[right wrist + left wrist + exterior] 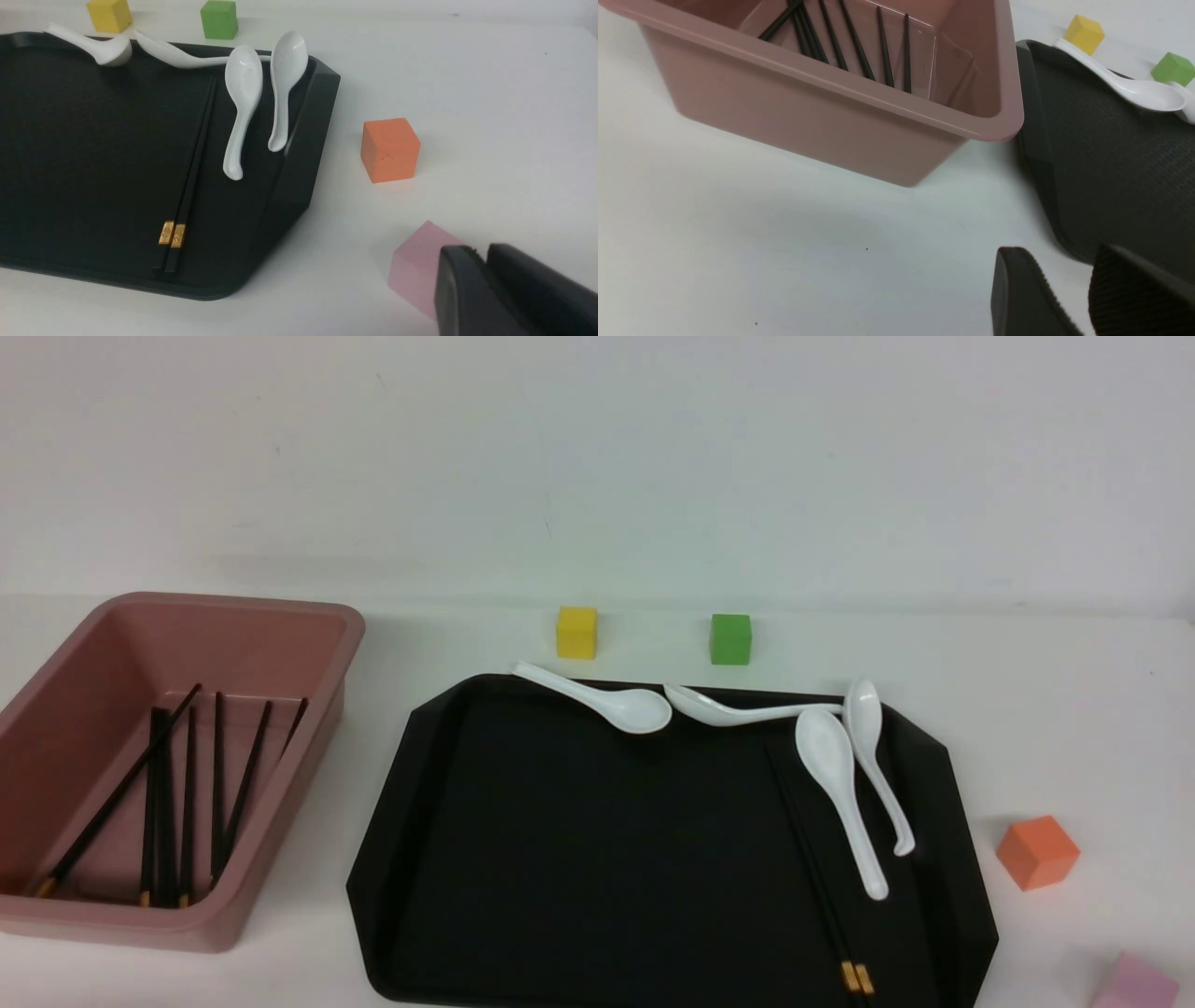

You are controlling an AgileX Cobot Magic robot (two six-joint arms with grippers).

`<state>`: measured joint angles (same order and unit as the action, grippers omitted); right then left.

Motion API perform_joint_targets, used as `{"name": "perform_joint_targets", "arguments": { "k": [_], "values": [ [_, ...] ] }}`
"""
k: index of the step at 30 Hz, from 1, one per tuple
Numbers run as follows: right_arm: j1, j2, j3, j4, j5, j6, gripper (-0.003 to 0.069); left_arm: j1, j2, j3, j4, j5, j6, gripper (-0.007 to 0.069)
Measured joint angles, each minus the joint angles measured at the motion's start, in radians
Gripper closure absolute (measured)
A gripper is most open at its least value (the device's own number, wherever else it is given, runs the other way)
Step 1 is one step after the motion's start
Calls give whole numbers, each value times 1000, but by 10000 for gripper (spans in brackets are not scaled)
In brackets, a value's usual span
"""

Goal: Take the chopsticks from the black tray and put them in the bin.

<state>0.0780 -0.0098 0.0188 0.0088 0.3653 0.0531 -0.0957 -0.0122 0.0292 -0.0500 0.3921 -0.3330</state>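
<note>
A plain white tabletop (653,635) is seen against a bare, pale wall (597,448), to which it runs back with only a soft shadow line at the join. The largest thing on it is the black tray (579,859), set towards the right of centre. Just beside the tray, on the left, the dusty-pink bin (280,616) is placed. Several chopsticks (187,803) are already laid in the bin; two more chopsticks (822,887) lie side by side in the right part of the tray, gold bands nearest the robot. Four white spoons (836,784) are spread along the tray's far and right rim. Behind the tray a yellow cube (577,632) and a green cube (730,638) are set; an orange cube (1036,851) and a pink cube (1134,985) sit at its right. The left gripper (1069,298) is held over bare table with a narrow gap between its fingers, nothing held. The right gripper (486,289), near the pink cube, is nearly closed and empty.
</note>
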Motion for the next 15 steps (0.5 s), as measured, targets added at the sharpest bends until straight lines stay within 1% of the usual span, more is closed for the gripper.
{"name": "perform_joint_targets", "arguments": {
  "k": [15],
  "values": [
    [0,0,0,-1,0,0,540,0,0,0,0,0,0,386]
  ]
}}
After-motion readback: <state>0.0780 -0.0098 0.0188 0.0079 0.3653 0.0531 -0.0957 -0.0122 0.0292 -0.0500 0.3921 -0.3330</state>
